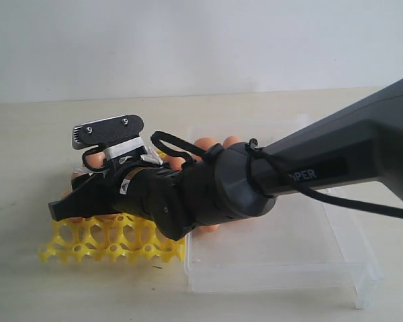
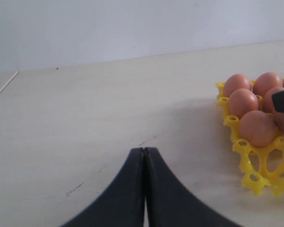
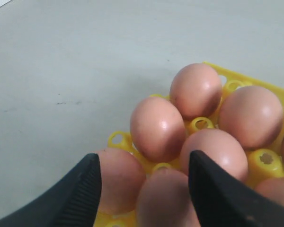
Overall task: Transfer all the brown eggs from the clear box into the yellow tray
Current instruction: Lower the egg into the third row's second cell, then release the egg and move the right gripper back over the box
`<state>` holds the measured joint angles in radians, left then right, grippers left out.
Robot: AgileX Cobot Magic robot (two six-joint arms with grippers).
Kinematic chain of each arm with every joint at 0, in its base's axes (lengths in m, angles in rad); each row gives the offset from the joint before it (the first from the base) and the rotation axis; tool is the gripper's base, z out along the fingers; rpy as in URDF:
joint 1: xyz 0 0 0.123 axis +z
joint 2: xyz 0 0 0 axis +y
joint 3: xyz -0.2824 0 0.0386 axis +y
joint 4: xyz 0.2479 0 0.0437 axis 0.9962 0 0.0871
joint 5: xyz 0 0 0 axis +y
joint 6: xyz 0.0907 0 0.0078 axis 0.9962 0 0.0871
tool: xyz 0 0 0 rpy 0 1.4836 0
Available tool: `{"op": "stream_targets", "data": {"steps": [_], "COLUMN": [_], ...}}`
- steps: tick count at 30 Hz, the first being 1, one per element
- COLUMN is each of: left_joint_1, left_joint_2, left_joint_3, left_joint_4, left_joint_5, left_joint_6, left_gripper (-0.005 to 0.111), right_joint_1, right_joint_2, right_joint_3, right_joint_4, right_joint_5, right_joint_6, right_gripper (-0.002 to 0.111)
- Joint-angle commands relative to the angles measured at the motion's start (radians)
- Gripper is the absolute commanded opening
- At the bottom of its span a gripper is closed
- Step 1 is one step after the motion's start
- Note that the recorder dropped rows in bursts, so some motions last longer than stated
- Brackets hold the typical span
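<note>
The yellow tray (image 1: 101,241) lies on the table to the left of the clear box (image 1: 322,268). My right gripper (image 1: 64,174) reaches across over the tray's far part. It is open (image 3: 143,158), and a brown egg (image 3: 165,198) sits low between its fingers, with a gap on one side. Several more brown eggs (image 3: 156,127) fill the tray cups beyond it. A few brown eggs (image 1: 205,143) show in the far end of the clear box, mostly hidden by the arm. My left gripper (image 2: 144,150) is shut and empty above bare table, beside the yellow tray (image 2: 255,175).
The right arm (image 1: 309,168) stretches across the clear box and hides its middle. The tray's near rows (image 1: 121,248) hold no eggs. A pale wall rises behind the table.
</note>
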<state>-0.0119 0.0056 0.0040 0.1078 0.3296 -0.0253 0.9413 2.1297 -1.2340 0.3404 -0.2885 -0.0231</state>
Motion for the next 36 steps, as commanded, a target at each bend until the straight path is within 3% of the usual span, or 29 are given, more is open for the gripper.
{"op": "stream_targets", "data": {"steps": [1, 14, 17, 20, 21, 29, 32, 36], "left_joint_1": [0.001, 0.001, 0.001, 0.001, 0.001, 0.001, 0.001, 0.001], "left_joint_2": [-0.006, -0.006, -0.006, -0.006, -0.006, -0.006, -0.006, -0.006], "left_joint_3": [-0.004, -0.004, -0.004, -0.004, -0.004, -0.004, -0.004, -0.004], "left_joint_4": [-0.003, -0.003, -0.003, -0.003, -0.003, -0.003, -0.003, -0.003], "left_joint_5": [-0.010, -0.010, -0.010, -0.010, -0.010, -0.010, -0.010, -0.010], "left_joint_6": [-0.004, -0.004, -0.004, -0.004, -0.004, -0.004, -0.004, -0.004], "left_gripper": [0.000, 0.000, 0.000, 0.000, 0.000, 0.000, 0.000, 0.000], "right_joint_1": [-0.002, -0.005, -0.014, -0.038, -0.049, -0.197, -0.270, -0.342], "right_joint_2": [0.001, -0.076, -0.147, -0.221, -0.251, -0.390, -0.410, -0.405], "right_joint_3": [-0.006, -0.006, -0.006, -0.001, 0.013, 0.162, 0.185, 0.185], "right_joint_4": [-0.003, 0.001, 0.001, 0.001, 0.001, 0.001, -0.032, -0.132], "right_joint_5": [-0.018, 0.017, 0.078, 0.169, 0.193, 0.298, 0.396, 0.556], "right_joint_6": [-0.003, -0.086, -0.173, -0.237, -0.243, -0.179, -0.166, -0.237], "right_gripper": [0.055, 0.053, 0.035, 0.004, 0.001, 0.005, 0.017, 0.044]}}
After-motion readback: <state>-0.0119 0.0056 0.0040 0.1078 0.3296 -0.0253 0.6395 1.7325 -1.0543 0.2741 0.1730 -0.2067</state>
